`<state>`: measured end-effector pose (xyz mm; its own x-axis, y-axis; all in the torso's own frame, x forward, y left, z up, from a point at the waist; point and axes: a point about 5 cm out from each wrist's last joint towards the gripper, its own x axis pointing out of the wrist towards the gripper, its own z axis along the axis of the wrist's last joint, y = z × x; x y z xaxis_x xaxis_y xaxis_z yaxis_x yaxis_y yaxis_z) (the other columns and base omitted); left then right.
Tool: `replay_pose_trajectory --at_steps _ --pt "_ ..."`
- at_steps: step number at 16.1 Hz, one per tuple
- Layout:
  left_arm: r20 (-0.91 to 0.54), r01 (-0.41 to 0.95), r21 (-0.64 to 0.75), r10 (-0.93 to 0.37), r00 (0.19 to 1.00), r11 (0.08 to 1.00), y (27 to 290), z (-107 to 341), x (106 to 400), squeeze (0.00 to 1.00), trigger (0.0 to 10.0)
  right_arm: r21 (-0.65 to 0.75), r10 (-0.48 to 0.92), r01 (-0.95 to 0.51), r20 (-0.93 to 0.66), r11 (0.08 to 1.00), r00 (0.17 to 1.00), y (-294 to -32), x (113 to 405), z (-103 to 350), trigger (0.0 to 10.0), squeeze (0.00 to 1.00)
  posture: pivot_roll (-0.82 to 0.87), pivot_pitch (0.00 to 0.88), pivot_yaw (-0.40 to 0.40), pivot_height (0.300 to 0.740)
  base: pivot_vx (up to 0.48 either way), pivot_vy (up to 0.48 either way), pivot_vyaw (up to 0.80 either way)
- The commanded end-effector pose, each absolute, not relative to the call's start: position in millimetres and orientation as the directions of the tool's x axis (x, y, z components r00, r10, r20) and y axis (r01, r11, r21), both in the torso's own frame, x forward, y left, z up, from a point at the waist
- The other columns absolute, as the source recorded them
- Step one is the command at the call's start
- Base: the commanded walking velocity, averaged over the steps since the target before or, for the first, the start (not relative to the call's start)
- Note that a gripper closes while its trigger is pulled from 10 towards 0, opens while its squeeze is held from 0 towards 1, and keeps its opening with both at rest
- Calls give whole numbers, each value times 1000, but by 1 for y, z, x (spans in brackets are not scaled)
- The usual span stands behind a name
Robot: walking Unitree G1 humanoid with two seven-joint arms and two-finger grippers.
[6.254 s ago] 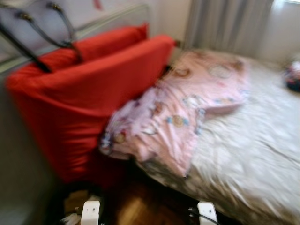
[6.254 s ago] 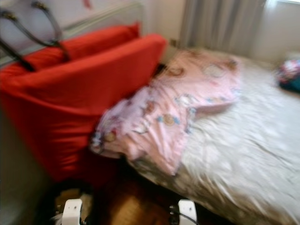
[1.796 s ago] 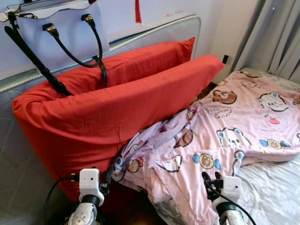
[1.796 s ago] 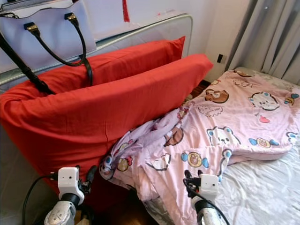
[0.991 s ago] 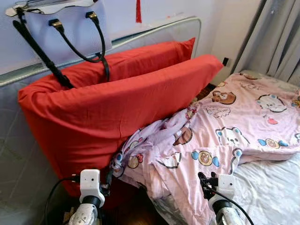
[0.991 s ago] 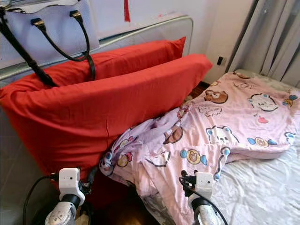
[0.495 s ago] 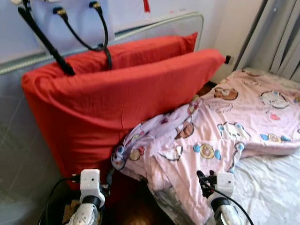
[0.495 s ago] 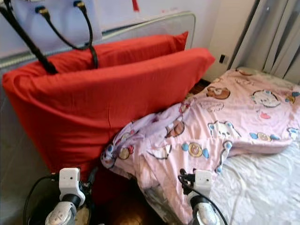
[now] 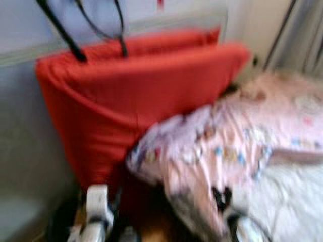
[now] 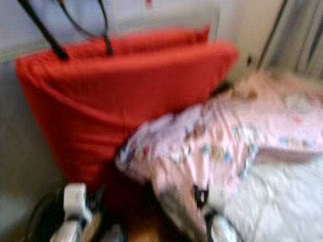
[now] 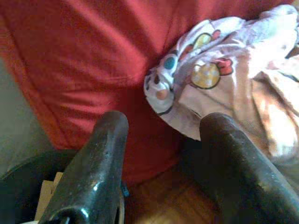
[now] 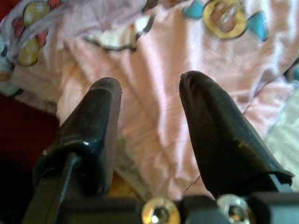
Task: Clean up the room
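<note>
- Left eye view, blurred: a large red fabric cushion (image 9: 136, 96) stands propped against a grey padded headboard (image 9: 25, 136), with black bag straps (image 9: 65, 35) hanging over its top edge. A crumpled pink cartoon-print quilt (image 9: 227, 146) lies on the white bed sheet (image 9: 292, 196), its bunched end spilling off the bed corner against the cushion's base. Both my arms sit low at the picture's bottom edge.
- Right eye view: same scene; the quilt's long axis runs from its bunched end near me, away and to my right, across the bed.
- Left wrist view: my left gripper (image 11: 163, 140) is spread wide and empty, aimed at the cushion's lower face, the quilt's hanging corner just beyond the gap. A dark round bin (image 11: 28, 182) shows below.
- Right wrist view: my right gripper (image 12: 149, 98) is likewise parted and holding nothing, directly over quilt folds and close to the fabric. I judge the right arm nearer and better placed for a grasp.
</note>
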<state>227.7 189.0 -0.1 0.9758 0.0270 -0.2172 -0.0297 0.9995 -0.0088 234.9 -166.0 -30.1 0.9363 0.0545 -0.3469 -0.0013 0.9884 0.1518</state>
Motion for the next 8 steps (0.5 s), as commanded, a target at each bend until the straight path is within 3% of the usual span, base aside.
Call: replay_pose_trajectory --at_steps 1,8 --pt "-191 -30 -15 27 981 999 190 7 235 0 10000 148 71 -19 -351 989 934 -164 237 -30 10000 0 13 0 -18 656 0 0 0" --pt "-194 -21 -18 17 981 1000 188 8 235 0 10000 165 81 -20 -375 986 924 -167 232 -35 10000 0 15 0 -16 626 0 0 0"
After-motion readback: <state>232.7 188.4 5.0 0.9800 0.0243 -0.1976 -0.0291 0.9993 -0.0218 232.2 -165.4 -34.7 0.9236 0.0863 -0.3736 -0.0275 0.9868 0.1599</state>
